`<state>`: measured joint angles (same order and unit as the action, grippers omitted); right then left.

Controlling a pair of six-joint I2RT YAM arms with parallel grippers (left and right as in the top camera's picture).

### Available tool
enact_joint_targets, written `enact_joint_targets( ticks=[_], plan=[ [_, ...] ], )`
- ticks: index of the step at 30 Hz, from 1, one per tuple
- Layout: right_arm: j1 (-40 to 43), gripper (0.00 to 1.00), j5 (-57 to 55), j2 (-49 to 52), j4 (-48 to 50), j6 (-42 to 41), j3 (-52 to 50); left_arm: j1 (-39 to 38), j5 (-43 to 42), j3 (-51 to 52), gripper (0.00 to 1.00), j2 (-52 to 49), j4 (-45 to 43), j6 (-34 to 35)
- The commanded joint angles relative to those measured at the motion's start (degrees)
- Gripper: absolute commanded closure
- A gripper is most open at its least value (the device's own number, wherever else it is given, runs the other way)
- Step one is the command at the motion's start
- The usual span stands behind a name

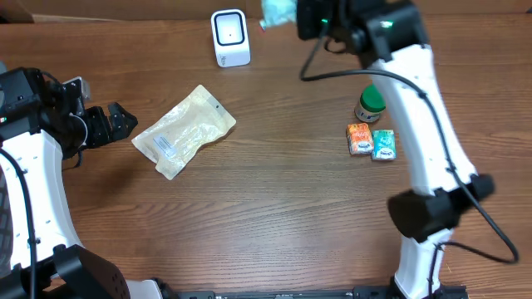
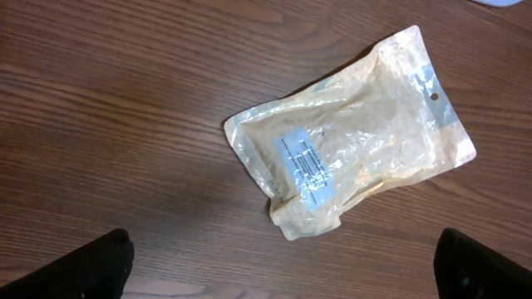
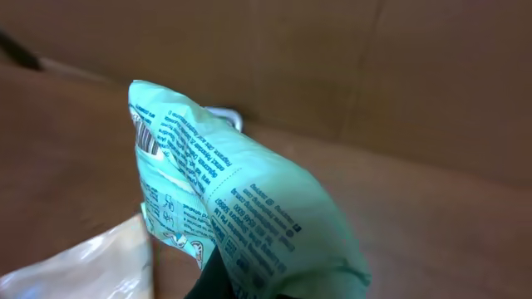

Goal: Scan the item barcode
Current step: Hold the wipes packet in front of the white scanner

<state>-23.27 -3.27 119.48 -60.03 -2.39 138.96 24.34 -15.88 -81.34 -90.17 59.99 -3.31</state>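
Overhead, item: the pale green packet (image 1: pixel 278 12) hangs above the far edge of the table, just beside the white scanner (image 1: pixel 229 37), at about 2 o'clock from it.
Overhead, right gripper: your right gripper (image 1: pixel 298 18) is pressed together, pinching the packet by its right end.
Overhead, doing it well: the printed bars must face the scanner's window. By my judgement, a short move toward 8 o'clock with a turn of the wrist puts them there. Go slowly and pause in front of it.
Overhead, left gripper: your left gripper (image 1: pixel 116 124) is spread wide and holds nothing, at 9 o'clock of the clear pouch (image 1: pixel 184 131).
Overhead, around: a green-lidded jar (image 1: pixel 370 101), an orange packet (image 1: pixel 359 138) and a teal packet (image 1: pixel 384 144) sit together at 3 o'clock, below the right arm. They are well apart from the scanner and out of your path.
Left wrist, pouch: it lies flat on the table (image 2: pixel 125 100) with its light blue label (image 2: pixel 303 162) facing up. The fingertips (image 2: pixel 83 266) show at 7 and 5 o'clock, touching nothing.
Right wrist, barcode: the bars (image 3: pixel 148 137) show at the packet's 10 o'clock edge, on a fold. The film is crumpled, so a bent or shiny code could fail to read.
Right wrist, behind: a pale rim (image 3: pixel 229 116) peeks over the packet. It may be the scanner, but too little of it shows to tell.
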Motion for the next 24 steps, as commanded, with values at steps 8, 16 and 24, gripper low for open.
enact_joint_targets(
  ticks=[8,16,24],
  plan=[
    [-9.07,0.96,-31.67,11.19,19.32,28.87,2.78,-0.42,-0.24,-0.13,0.00,0.46,-0.22,0.55],
    [-10.80,0.96,-34.82,21.73,37.24,52.35,2.75,-0.42,-0.24,-0.13,0.00,0.46,-0.22,0.55],
    [-10.80,0.96,-27.71,27.78,43.32,64.48,2.75,-0.42,-0.24,-0.13,0.00,0.46,-0.22,0.55]
  ],
)
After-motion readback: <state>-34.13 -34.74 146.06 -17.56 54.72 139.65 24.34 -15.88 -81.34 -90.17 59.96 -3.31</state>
